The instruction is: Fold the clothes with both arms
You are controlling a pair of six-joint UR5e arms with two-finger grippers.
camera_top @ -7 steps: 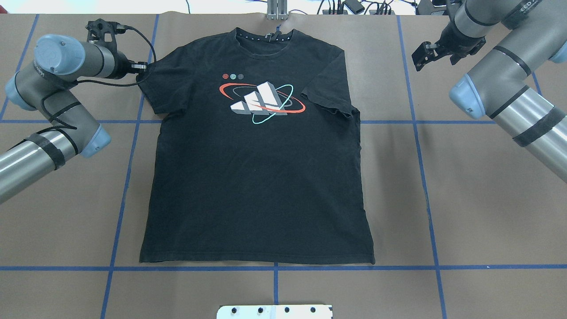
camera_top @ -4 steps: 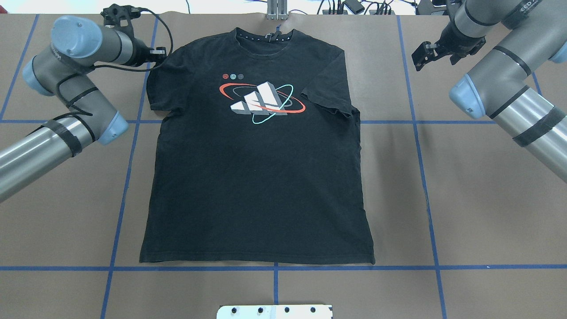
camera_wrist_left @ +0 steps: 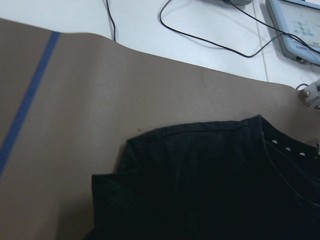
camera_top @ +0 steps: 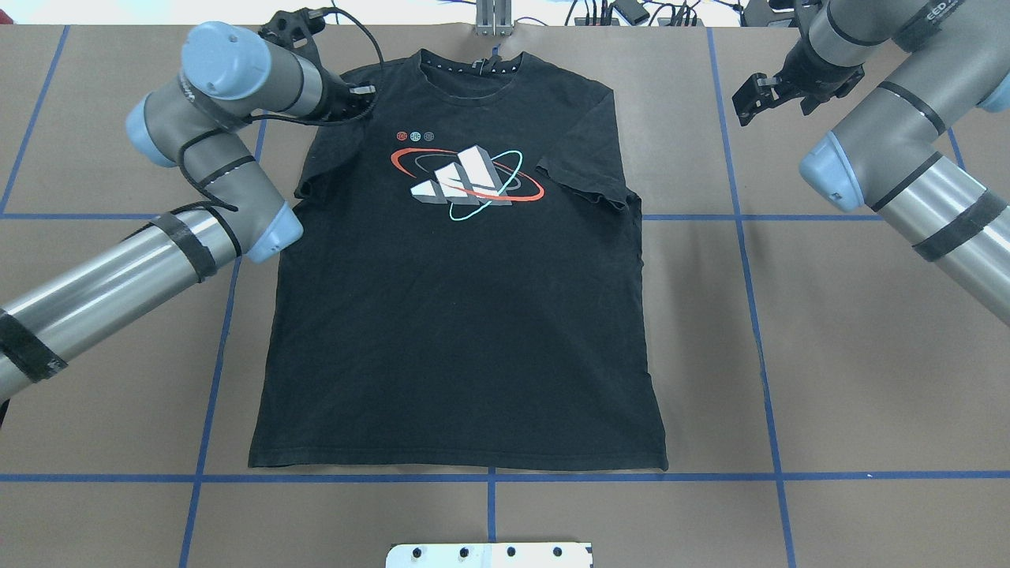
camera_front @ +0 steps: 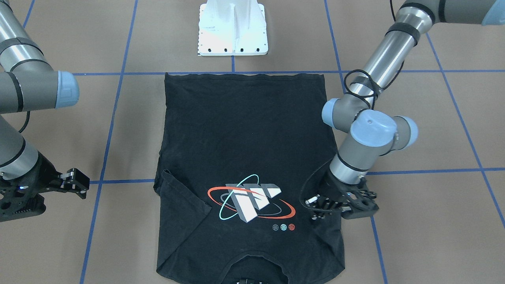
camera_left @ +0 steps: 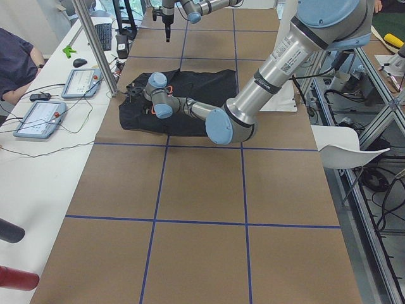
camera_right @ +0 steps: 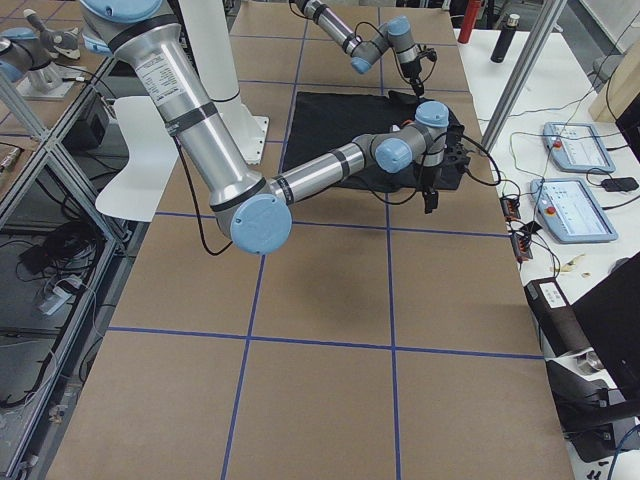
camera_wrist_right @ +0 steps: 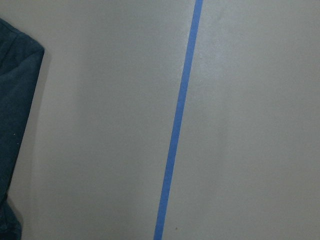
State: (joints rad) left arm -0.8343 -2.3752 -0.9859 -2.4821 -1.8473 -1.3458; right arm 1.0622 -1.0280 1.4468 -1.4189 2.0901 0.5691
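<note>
The black T-shirt [camera_top: 458,331] lies flat and face up on the brown table, collar at the far edge, and also shows in the front view [camera_front: 244,130]. Its chest print [camera_top: 465,183] is uncovered. My left gripper [camera_top: 361,96] is shut on the shirt's left sleeve and holds it over the shoulder area beside the collar; it also shows in the front view [camera_front: 321,207]. The right sleeve [camera_top: 588,177] lies folded in on the chest. My right gripper [camera_top: 748,99] hovers open and empty over bare table, right of the shirt. The left wrist view shows the dotted collar [camera_wrist_left: 280,145].
The white pedestal base [camera_front: 232,29] stands at the near table edge. Blue tape lines [camera_top: 742,237] grid the brown table. A metal post and cables [camera_top: 493,16] sit past the far edge. A side table with tablets [camera_left: 38,117] and an operator [camera_left: 12,57] is beyond that.
My left gripper has moved right along the far edge, from the sleeve's outer edge to beside the collar. It has drawn the left sleeve inward over the shirt. The right arm has not moved.
</note>
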